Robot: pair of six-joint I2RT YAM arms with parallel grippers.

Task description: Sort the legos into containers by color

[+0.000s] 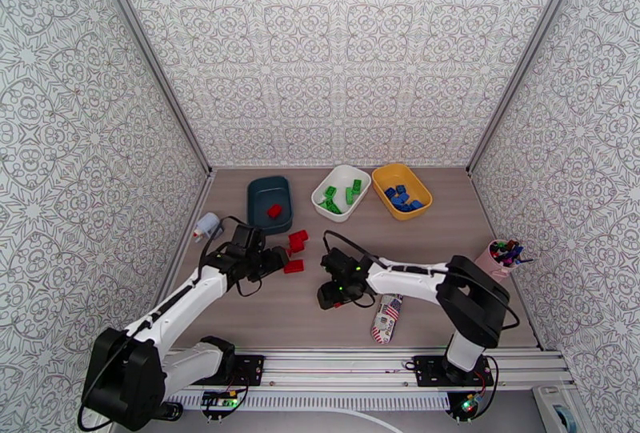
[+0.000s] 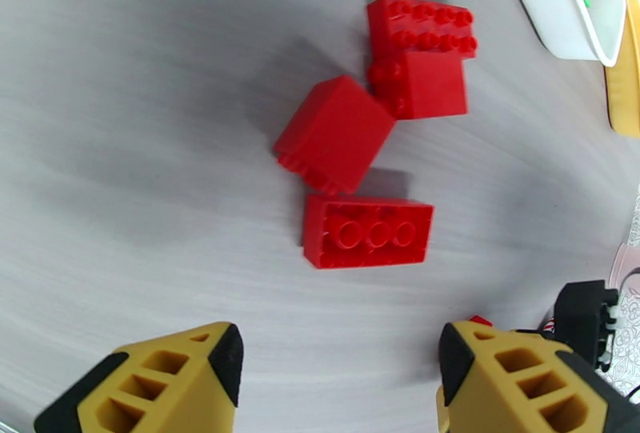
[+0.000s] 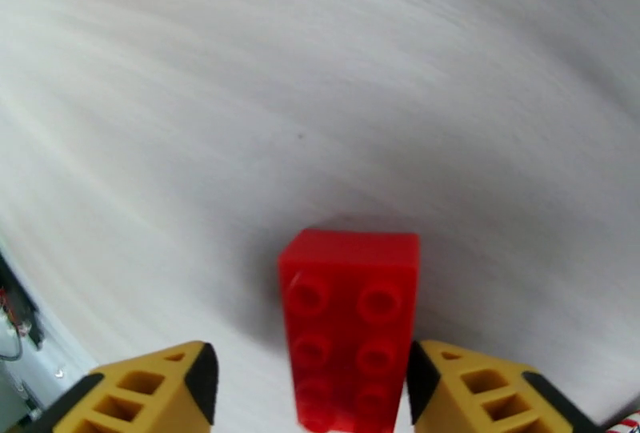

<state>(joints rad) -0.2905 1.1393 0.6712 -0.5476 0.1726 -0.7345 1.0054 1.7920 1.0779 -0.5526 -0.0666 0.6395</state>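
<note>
Teal bin [image 1: 260, 194], beyond the left pincer [image 2: 340, 362], holds one red brick [image 1: 274, 210]. The white bin [image 1: 344, 173] and yellow bin [image 1: 408, 171] hold the green legos [image 1: 340, 196] and blue legos [image 1: 402, 198]. Both pincers are spread. Four red legos [image 2: 368, 230] remain just ahead of the left, and a fifth lego [image 3: 348, 322] lies inside the right pincer [image 3: 312, 370].

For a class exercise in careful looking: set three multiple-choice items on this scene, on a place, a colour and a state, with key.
1. Where do the blue legos lie? A teal bin; B white bin; C yellow bin.
2. What colour is the brick between the right fingers? A green; B red; C blue.
3. How are the left fingers? A open, empty; B shut on a brick; C shut, empty.
Key: 1 C, blue pieces inside; 2 B, plainly red; 3 A, wide gap, nothing held.
</note>
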